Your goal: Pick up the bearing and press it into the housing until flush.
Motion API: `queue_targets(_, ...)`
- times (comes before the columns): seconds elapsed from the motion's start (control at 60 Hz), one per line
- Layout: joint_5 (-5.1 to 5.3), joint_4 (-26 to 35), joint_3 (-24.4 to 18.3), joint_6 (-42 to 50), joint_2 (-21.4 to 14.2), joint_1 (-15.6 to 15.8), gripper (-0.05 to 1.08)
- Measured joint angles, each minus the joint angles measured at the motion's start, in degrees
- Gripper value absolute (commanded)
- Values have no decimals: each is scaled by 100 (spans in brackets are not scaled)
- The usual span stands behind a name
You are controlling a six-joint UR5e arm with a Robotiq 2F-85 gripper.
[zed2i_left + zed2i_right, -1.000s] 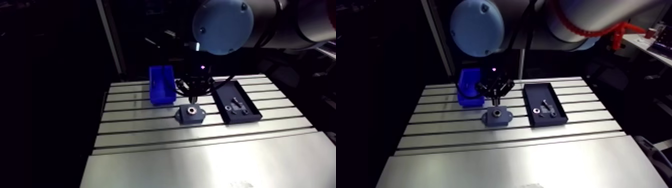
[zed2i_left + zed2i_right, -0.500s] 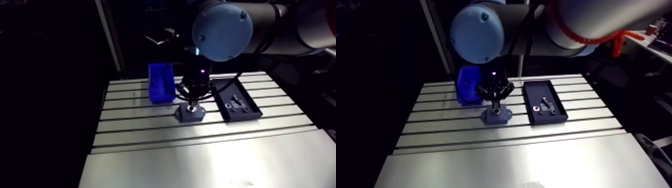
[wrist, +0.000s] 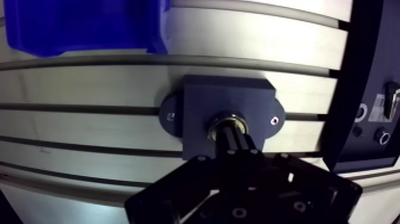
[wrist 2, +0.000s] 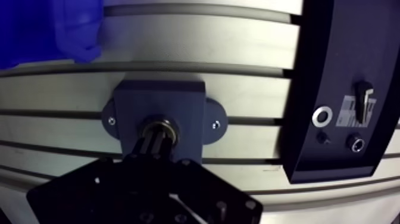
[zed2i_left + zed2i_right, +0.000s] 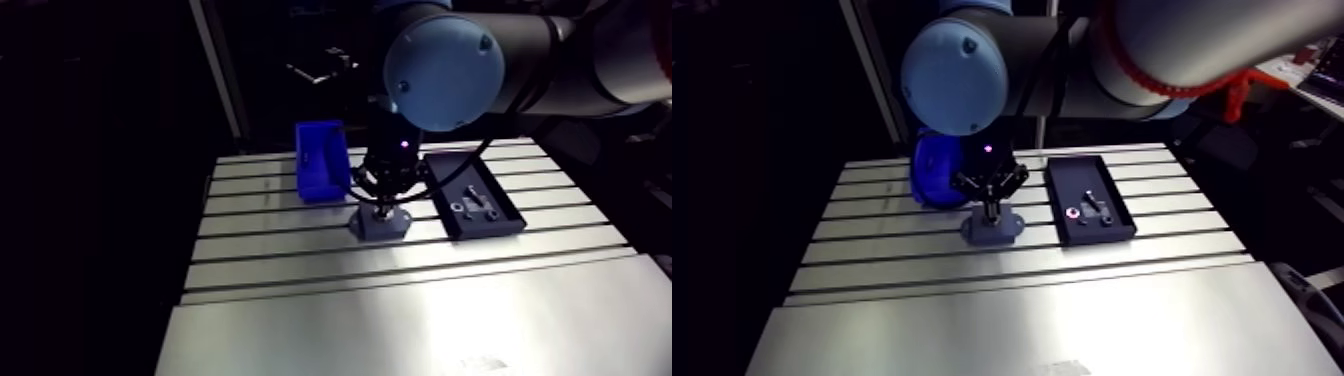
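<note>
The dark grey housing (image 3: pixel 196 101) lies flat on the slotted table (image 3: pixel 89 83). A metallic bearing (image 3: pixel 229 123) sits in its central bore, and only part of the bearing's rim shows. My gripper (image 3: pixel 235 140) is shut, its two fingers pressed together with nothing between them. The fingertips rest on top of the bearing. In the arm view the gripper (image 5: pixel 383 208) stands upright directly over the housing (image 5: pixel 378 224).
A blue bin (image 5: pixel 320 172) stands just beyond the housing to one side. On the other side lies a black tray (image 4: pixel 339 65) holding a metal ring (image 4: pixel 322 115) and a few small parts. Wide table surface lies toward the front (image 5: pixel 400 320).
The gripper has come down from above the housing until its tips meet the bearing in the bore. The bearing showed openly before and is now mostly covered.
</note>
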Motion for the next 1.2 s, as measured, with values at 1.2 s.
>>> queue_targets(1.2, -6, -42, 36, -22, 122, -20, 108)
